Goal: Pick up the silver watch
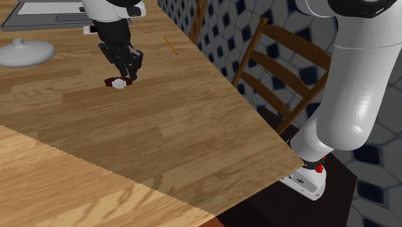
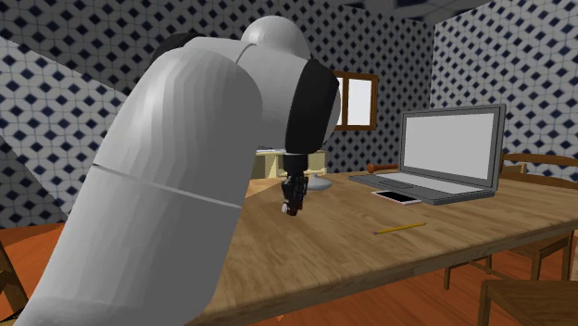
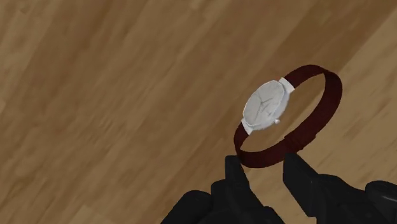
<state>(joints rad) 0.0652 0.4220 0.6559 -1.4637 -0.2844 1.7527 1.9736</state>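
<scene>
Wood-grain tabletop (image 1: 193, 129) spreads wide in the shoulder view. Its long edge runs on a slant from the top middle down to a corner near the stand (image 1: 310, 182). A wooden chair (image 1: 277, 71) stands just past that edge, against a wall of dark blue diamond pattern.

The watch (image 1: 118, 83) sits well in from the edge, directly under the gripper (image 1: 131, 72). It has a pale round face and a dark red strap (image 3: 318, 102) that stands as a loop. In the wrist view the black fingertips (image 3: 235, 168) are drawn partway together and pinch the near arc of the loop, one tip against each side. The face tilts away beyond them. I cannot tell whether the watch rests on the wood or hangs just clear of it.

Bare board lies open all around it toward the shoulder view's bottom and right. Toward the top left stand a white domed lid (image 1: 26, 53) and a grey laptop (image 1: 38, 19), both apart from the watch. A yellow pencil (image 1: 171, 44) lies between the watch and the long edge, near neither. In the second exterior view a phone (image 2: 398, 197) lies just in front of the laptop, and the arm's white bulk covers the near left.
</scene>
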